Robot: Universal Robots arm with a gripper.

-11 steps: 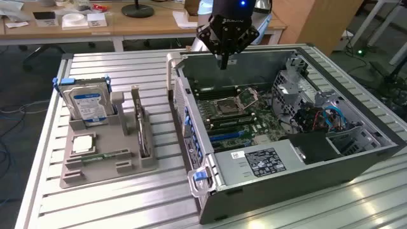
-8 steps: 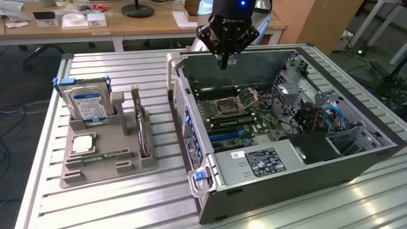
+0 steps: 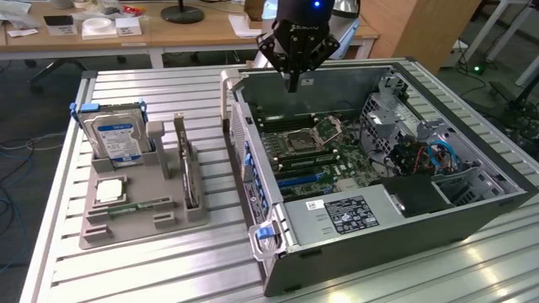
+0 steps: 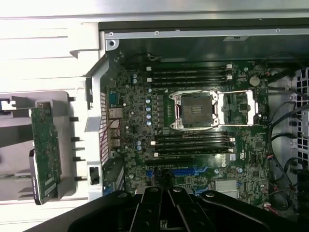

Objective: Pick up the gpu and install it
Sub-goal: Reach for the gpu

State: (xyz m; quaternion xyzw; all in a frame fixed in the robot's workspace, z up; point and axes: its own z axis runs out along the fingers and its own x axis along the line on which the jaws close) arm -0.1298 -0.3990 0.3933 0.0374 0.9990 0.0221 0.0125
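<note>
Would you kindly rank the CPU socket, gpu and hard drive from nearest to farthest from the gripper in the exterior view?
From the gripper:
1. CPU socket, inside the case.
2. gpu, upright in the holder beside the case.
3. hard drive, farthest toward the exterior view's left.

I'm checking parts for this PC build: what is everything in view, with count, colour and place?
computer case: one, grey, open, lying on its side, exterior view's right
motherboard: one, dark green, inside the case
CPU socket: one, silver frame, mid-motherboard
power supply: one, silver with black label, near end of the case
parts holder: one, grey, on the table, exterior view's left
hard drive: one, silver with blue-white label, upright in the holder
gpu: one, dark with green board, on edge in the holder beside the hard drive
memory stick: one, green, lying in the holder
table: one, silver, slatted
gripper: one, black, above the case's open inside, jaws shut, empty
</note>
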